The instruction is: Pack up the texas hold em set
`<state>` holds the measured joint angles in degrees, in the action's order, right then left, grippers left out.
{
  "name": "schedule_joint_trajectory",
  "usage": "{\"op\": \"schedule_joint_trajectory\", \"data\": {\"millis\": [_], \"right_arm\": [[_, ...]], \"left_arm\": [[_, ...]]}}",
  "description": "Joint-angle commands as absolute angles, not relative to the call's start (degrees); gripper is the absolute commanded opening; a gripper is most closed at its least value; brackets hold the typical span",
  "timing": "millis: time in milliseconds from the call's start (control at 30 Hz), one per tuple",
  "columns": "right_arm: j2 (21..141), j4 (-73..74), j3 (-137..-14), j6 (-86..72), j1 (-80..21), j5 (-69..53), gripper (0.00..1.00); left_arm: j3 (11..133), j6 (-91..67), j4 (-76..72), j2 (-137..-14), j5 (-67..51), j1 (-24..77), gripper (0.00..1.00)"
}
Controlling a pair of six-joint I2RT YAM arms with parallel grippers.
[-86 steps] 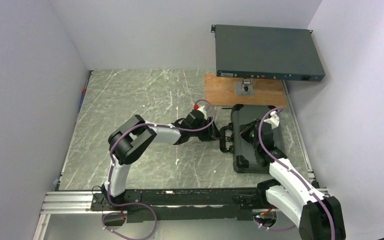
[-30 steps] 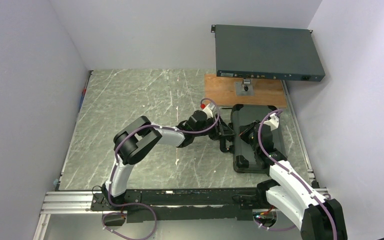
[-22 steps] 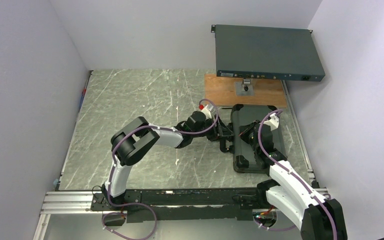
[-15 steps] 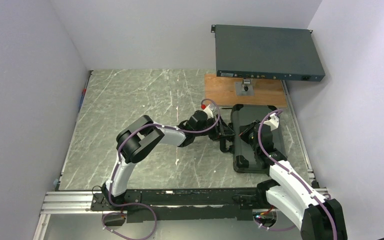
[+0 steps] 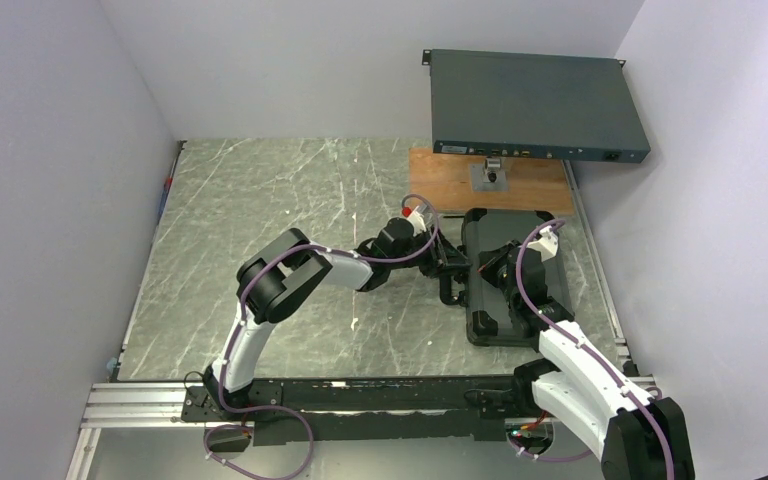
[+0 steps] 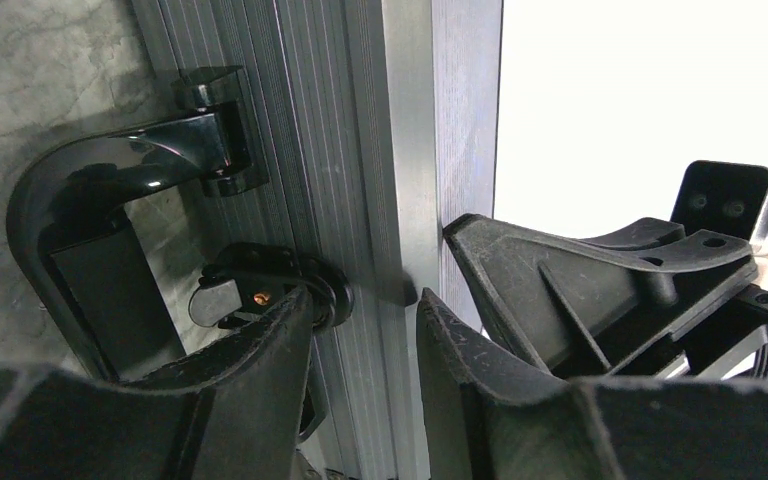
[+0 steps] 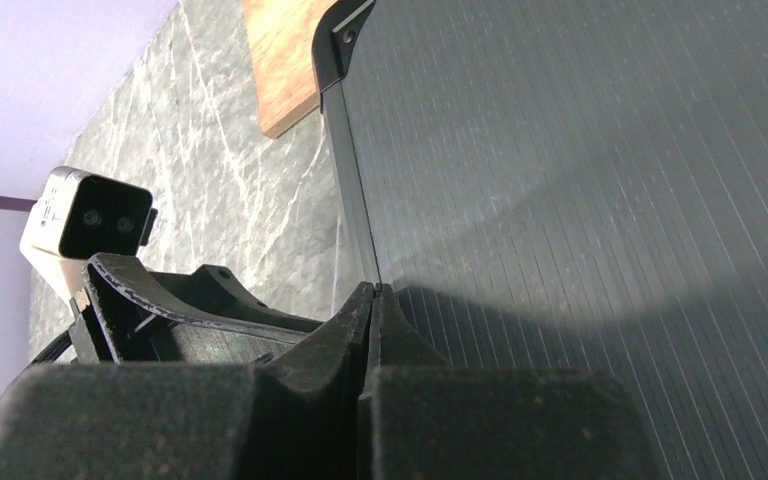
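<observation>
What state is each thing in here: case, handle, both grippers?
case: closed, lying flat on the table.
handle: folded out sideways, not gripped.
left gripper: open, fingers at the case's handle edge.
right gripper: shut, tips at the case's top, holding nothing.

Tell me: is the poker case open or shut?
Shut: the case lies flat, lid down, no contents showing; the right gripper, closed, rests on it. Whether the latch is fastened: cannot tell.
</observation>
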<state>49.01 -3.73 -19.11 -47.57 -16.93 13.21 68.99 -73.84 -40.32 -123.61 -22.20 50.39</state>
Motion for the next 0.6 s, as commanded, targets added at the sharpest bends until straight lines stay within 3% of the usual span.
{"op": "schedule_joint_trajectory", "data": {"millis": [0, 567], "right_arm": [[51.88, 9.84, -15.95, -45.81, -17.68, 10.83, 0.0], [52.04, 9.93, -16.0, -45.91, -17.71, 10.8, 0.0]], "left_arm": [[69.8, -78.43, -51.98, -121.6, -25.43, 53.96, 0.46], [68.05, -85.0, -60.77, -121.47, -25.03, 54.97, 0.49]]}}
